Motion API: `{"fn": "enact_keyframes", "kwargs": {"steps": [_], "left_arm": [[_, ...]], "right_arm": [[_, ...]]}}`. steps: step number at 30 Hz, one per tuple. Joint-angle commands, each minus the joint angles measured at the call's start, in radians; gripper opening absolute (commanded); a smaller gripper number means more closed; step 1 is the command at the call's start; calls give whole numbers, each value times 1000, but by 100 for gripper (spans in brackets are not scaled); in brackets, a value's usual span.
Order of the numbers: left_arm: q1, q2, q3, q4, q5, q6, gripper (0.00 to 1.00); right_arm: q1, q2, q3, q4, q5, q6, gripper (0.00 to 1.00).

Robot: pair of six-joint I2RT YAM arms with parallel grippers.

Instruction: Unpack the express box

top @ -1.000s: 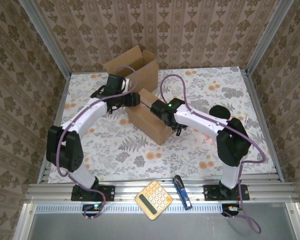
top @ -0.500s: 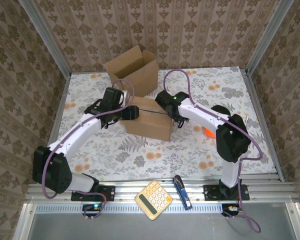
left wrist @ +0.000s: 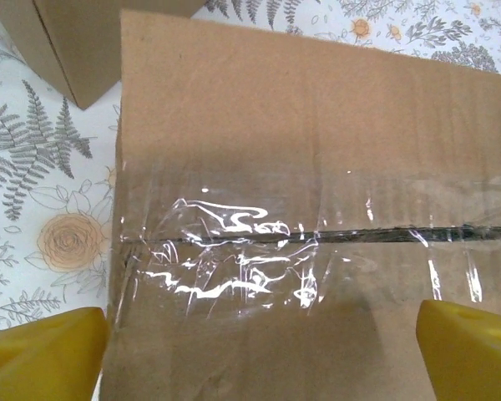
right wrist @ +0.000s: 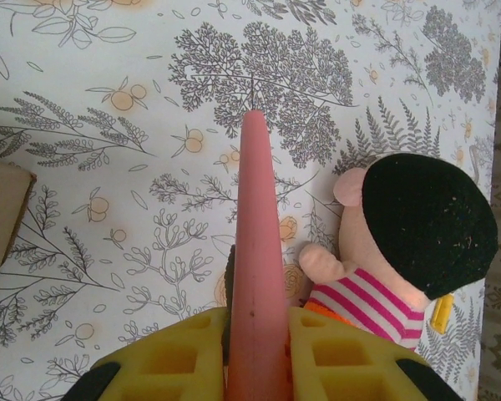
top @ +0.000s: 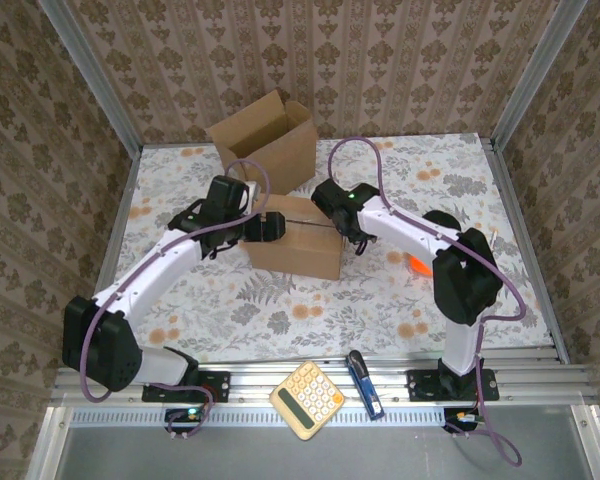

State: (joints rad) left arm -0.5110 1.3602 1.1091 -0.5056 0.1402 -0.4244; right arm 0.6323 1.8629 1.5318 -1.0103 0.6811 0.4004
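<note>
**Top view, 6 o'clock.** A calculator (top: 307, 400) and a blue tool (top: 364, 383) lie on the near rail, off the table (top: 230, 300). What the blue tool is cannot be made out.

**Centre.** The taped box (top: 298, 238), the task's object, sits flat with its sealed seam upward, presumably so that the tape (left wrist: 234, 259) can be slit. The left gripper (top: 268, 228) reaches over it from 9 o'clock. In the left wrist view its jaws are spread wide, one yellow tip at each lower corner, straddling the box end without clasping it; this looks like hovering rather than holding.

The right gripper (right wrist: 256, 334) is clenched on a pink stick (right wrist: 255, 242), which projects straight ahead like a cutter. In the right wrist view the stick points across bare table, with a box corner just showing at 9 o'clock, so contact with the tape cannot be confirmed. A soft toy (right wrist: 409, 242) lies at 3 o'clock of the stick and is largely hidden behind the right arm from above.

**12 o'clock.** An open box (top: 265, 140) stands at the far side; its contents are out of sight.
</note>
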Motion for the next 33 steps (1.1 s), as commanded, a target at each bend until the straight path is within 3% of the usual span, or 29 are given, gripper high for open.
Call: {"fn": "enact_keyframes", "kwargs": {"steps": [1, 8, 10, 13, 17, 21, 26, 33], "left_arm": [[-1, -11, 86, -50, -37, 33, 100], [5, -102, 167, -85, -117, 71, 100], [3, -145, 162, -67, -64, 77, 100], [2, -179, 144, -5, 133, 82, 100], [-16, -198, 58, 261, 459, 11, 100], [-56, -181, -18, 589, 649, -119, 100], [-123, -122, -23, 859, 753, -214, 100], [-180, -34, -26, 1214, 794, -362, 100]], "right_arm": [[-12, -79, -22, -6, 48, 37, 0], [-17, -272, -71, -78, 51, 66, 0], [-17, -374, -106, -57, -12, 52, 0], [-17, -593, -184, 62, -186, -5, 0], [-38, -856, -308, 276, -482, -23, 0], [-66, -1013, -429, 522, -726, 3, 0], [-81, -1090, -564, 855, -932, 93, 0], [-86, -1091, -655, 1163, -1035, 210, 0]]}}
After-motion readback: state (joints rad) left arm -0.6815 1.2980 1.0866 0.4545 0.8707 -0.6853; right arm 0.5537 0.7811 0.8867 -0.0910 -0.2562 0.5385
